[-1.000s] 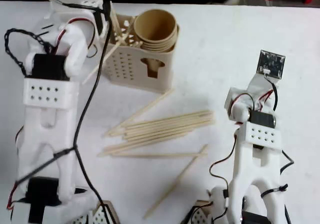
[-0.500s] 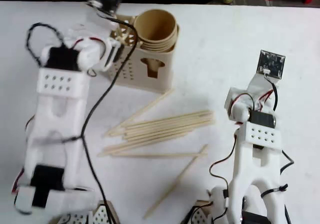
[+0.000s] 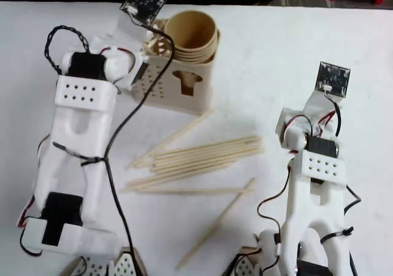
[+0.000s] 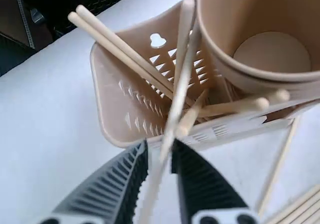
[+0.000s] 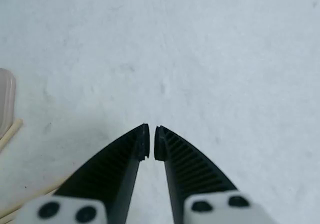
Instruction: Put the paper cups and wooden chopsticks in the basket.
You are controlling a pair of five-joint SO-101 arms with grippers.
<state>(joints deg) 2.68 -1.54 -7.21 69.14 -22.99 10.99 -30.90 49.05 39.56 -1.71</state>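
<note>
Note a swing of the left arm (image 3: pixel 80 122) since a second ago: then bent back by the table's left edge, now stretched toward the basket (image 3: pixel 166 85), wrist board (image 3: pixel 142 4) over its back left corner. Find the left gripper (image 4: pixel 157 154) slightly open around one wooden chopstick (image 4: pixel 182 69), a gap between the stick and the left finger. Trace the stick slanting up from the jaws across the basket, tip just beside the rim of the paper cups (image 4: pixel 270 54). Count several more chopsticks (image 4: pixel 120 49) leaning inside the basket, with the cups nested at its other end. Log the right gripper (image 5: pixel 151 141) nearly closed, a sliver between the tips, gripping nothing, over bare table (image 5: pixel 200 59); no shift there. See a loose bundle of chopsticks (image 3: pixel 202 156) lying between the arms, one stray (image 3: pixel 215 224) nearer the bases.
</note>
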